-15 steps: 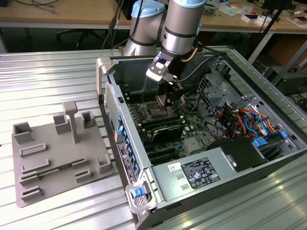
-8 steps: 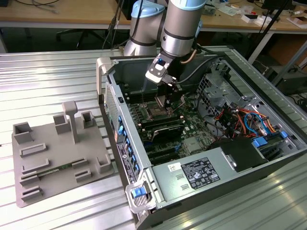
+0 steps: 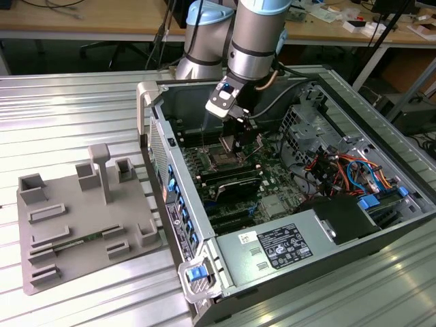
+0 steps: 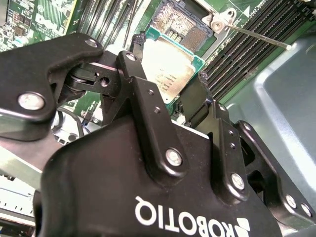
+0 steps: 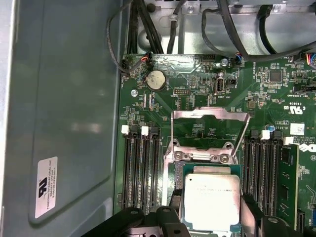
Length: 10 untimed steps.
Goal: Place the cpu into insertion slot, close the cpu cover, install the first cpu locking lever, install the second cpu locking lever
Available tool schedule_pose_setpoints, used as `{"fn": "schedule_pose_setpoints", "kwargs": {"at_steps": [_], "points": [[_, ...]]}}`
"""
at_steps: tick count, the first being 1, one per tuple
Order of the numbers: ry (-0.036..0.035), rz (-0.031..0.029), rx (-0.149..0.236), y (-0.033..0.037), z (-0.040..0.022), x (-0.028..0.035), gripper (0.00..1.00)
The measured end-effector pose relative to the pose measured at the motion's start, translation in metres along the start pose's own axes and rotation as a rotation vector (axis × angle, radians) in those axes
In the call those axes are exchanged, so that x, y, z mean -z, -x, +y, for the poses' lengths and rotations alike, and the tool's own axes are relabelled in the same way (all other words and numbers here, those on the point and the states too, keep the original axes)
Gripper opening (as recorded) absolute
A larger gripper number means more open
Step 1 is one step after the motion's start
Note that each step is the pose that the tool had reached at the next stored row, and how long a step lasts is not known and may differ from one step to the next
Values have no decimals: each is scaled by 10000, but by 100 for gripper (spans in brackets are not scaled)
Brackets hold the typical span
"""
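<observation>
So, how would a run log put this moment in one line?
gripper: shut on cpu | insertion slot: empty | cpu cover: open

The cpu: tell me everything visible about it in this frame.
The cpu is a flat square chip with a silvery-grey metal top bearing faint print, on a green board edge. The gripper appears to clamp it by two opposite edges. It is held close to the exposed insertion slot, not seated in it.

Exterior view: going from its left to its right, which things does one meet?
Grey fixture plate → computer case's wall with blue clips → gripper holding the cpu → bundle of coloured cables.
</observation>
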<state>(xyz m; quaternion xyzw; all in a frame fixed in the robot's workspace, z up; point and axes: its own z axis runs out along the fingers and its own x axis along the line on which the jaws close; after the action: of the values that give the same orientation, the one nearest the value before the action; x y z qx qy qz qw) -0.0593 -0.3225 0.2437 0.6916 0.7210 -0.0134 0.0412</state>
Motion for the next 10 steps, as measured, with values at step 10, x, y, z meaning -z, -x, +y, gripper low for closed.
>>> {"fn": "schedule_pose_setpoints", "kwargs": {"at_steps": [10], "points": [[1, 0, 1, -18, -4, -46, 55]]}}
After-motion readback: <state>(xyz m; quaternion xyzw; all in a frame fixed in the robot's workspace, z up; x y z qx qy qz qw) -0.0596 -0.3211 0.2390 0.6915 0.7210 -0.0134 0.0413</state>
